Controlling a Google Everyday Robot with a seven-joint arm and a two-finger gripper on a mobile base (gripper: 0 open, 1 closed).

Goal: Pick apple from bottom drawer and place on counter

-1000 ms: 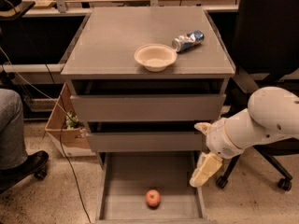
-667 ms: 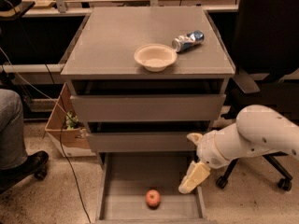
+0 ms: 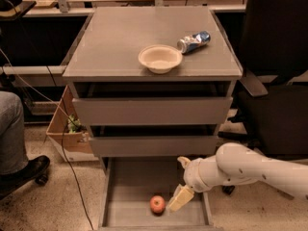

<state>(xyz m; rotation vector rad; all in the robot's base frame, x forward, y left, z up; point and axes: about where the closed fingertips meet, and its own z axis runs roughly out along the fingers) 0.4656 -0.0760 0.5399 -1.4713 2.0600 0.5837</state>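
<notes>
The small red-orange apple [image 3: 157,204] lies on the grey floor of the open bottom drawer [image 3: 130,186], near its front edge. My gripper [image 3: 180,198], with pale yellow fingers, hangs inside the drawer just to the right of the apple, a small gap apart from it. The white arm reaches in from the right. The counter [image 3: 120,42] is the flat grey top of the cabinet above.
A cream bowl [image 3: 160,57] and a crushed blue-silver can [image 3: 193,41] sit on the counter. Two shallower drawers above stand slightly open. A black office chair [image 3: 274,90] is at the right. A person's leg and shoe [image 3: 19,162] and a cardboard box [image 3: 67,129] are at the left.
My arm has moved down and to the left, bringing the gripper from the drawer's right edge into the drawer next to the apple. The apple has not moved.
</notes>
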